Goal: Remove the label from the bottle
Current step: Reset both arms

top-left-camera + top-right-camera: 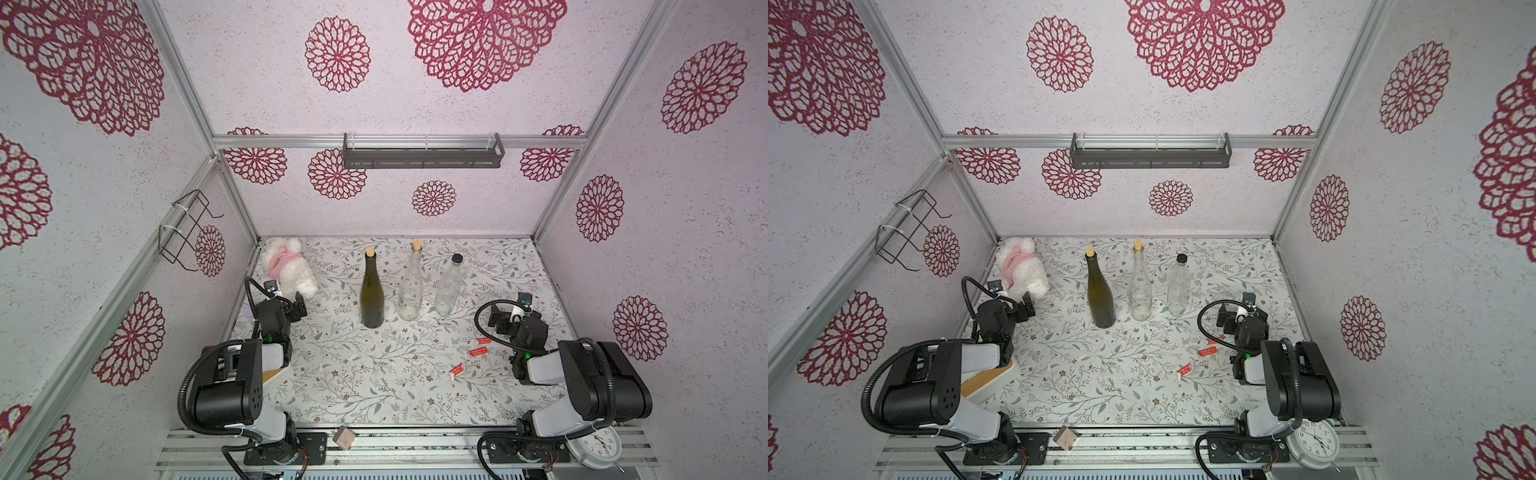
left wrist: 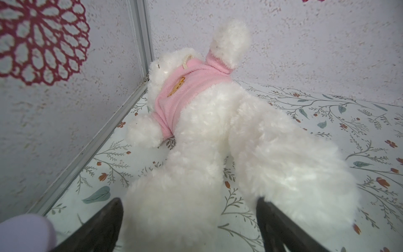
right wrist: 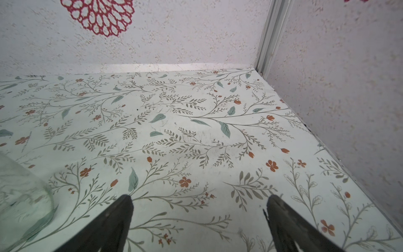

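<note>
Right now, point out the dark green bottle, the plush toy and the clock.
dark green bottle (image 1: 372, 297): a top view, middle of its body.
plush toy (image 2: 207, 126): left wrist view, on its white torso.
clock (image 1: 1314, 443): a top view, on its dial.

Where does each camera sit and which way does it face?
Top views: high in front, looking down on the table, three bottles; both arms show.
Left wrist: behind the left gripper, facing the plush toy; open fingers show.
Right wrist: behind the right gripper, facing the table's far corner; open fingers show.
Shared: plush toy, left wrist and top views.
</note>
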